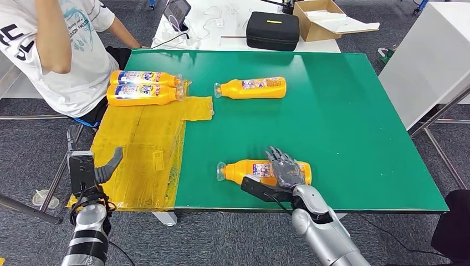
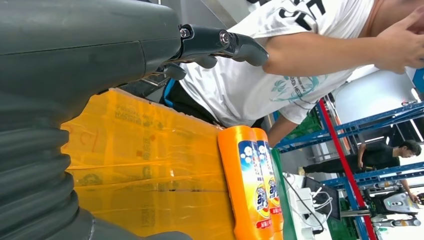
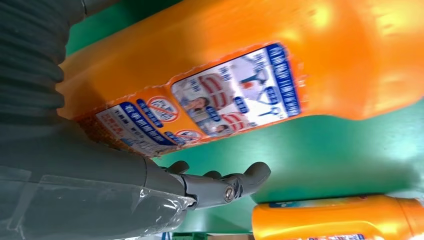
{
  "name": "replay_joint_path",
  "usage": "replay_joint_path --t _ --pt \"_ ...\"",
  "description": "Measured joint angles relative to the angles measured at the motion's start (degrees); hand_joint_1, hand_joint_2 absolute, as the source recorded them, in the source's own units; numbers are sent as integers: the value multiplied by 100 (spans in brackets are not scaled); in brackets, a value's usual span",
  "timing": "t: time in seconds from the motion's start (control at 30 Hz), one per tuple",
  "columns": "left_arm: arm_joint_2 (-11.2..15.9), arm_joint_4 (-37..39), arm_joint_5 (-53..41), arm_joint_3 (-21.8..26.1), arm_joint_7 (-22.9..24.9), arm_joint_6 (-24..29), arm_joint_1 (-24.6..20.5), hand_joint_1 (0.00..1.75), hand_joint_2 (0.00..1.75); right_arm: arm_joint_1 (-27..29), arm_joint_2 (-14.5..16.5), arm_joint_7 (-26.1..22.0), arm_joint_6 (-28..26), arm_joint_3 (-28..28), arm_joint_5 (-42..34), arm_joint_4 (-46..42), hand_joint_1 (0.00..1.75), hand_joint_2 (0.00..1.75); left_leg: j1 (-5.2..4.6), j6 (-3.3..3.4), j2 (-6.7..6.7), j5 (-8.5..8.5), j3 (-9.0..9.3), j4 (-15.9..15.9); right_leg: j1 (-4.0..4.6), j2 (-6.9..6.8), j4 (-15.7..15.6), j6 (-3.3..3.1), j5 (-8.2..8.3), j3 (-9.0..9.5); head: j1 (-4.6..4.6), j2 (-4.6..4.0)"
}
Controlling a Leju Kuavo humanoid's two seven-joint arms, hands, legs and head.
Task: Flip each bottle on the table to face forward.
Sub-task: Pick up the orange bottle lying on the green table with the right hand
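The right robot hand [image 1: 285, 169] lies spread, holding nothing, on the near orange bottle [image 1: 244, 170], whose blue-and-white pictogram label is unreadable; the left robot hand [image 1: 105, 166] hangs wide beside the counter [image 1: 343, 111].

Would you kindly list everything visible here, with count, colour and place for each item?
Orange plastic bottles: four, lying down; two side by side at the table's far left, one mid-table, one near the front edge.
Green table mat: one, covering the table.
Yellow plastic sheet: one, over the table's left part.
Black zipped case: one, on the white table behind.
Cardboard box: one, brown, open, beside the case.
Person in a white T-shirt: one, seated at the far left.
Left hand: grey, raised off the table's left front corner, holding nothing.
Right hand: dark fingers on the nearest bottle.
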Motion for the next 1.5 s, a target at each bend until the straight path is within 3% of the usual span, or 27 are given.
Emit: replay_joint_path --t 0.33,0.37,0.5,0.53,1.2,1.4,1.5 --pt "0 77 32 4 2 9 -4 0 175 -41 -87 6 93 6 27 -1 0 175 0 0 0 0 1 0 0 0 0 0 0 0 0 -1" --pt "0 93 46 6 2 5 -7 0 175 -49 -91 6 139 11 22 1 10 175 0 0 0 0 1 0 0 0 0 0 0 0 -1 -1" --pt "0 173 69 14 -5 -16 -34 0 175 -152 -133 19 381 72 -58 63 164 175 0 0 1 0 2 0 0 0 0 0 1 0 0 0" --pt "0 196 71 15 -7 -20 -45 0 175 -192 -147 22 430 95 -84 101 173 175 0 0 2 0 2 0 0 1 0 0 1 1 -1 0" --pt "-14 507 57 14 -24 15 -231 0 175 -668 -200 -116 595 307 -435 686 175 175 0 6 4 5 13 0 1 1 -1 5 6 10 0 -1" --pt "-31 508 136 -14 -34 3 -230 0 175 -514 -170 -352 118 280 -678 553 175 175 0 6 3 6 15 0 1 0 -1 4 8 12 1 -1" --pt "-45 508 172 -14 -35 -42 -214 0 175 -210 -43 -749 -526 99 -865 199 175 175 0 6 2 6 9 0 1 0 0 5 8 8 1 0"
